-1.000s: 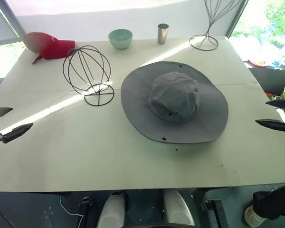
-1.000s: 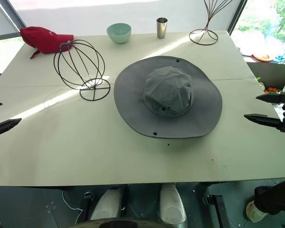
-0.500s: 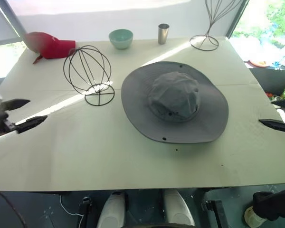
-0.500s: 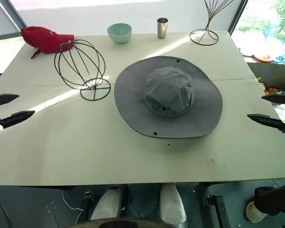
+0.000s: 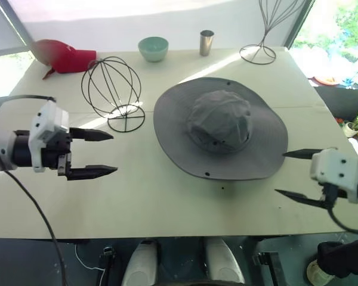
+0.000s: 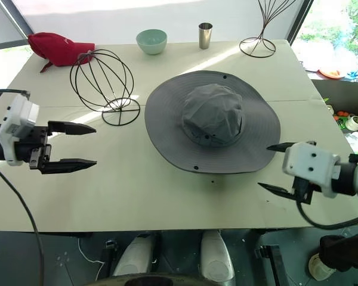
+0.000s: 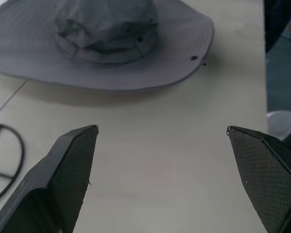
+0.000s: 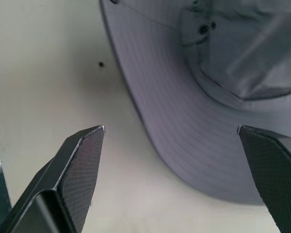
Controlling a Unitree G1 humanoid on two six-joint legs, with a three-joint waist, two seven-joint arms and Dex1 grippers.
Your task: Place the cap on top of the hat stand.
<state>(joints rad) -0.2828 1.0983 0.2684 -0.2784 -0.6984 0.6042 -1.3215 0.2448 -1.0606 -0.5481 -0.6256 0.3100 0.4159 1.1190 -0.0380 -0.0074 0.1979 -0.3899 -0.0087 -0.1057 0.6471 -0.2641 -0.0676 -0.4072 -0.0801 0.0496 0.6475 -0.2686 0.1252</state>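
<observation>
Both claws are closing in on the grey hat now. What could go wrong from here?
1. The cap has a wide, floppy brim lying flat on the table; the open right claw might slide over the edge instead of pinching it.
2. The left claw is open, clear of the brim; a one-sided lift may let the cap sag.
3. The hat stand is light wire; a drooping brim could tip it.

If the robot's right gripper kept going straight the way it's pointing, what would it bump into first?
Most likely the cap. The open right gripper points at the brim's near right edge, with only bare table between. Its height over the table is hard to judge.
</observation>
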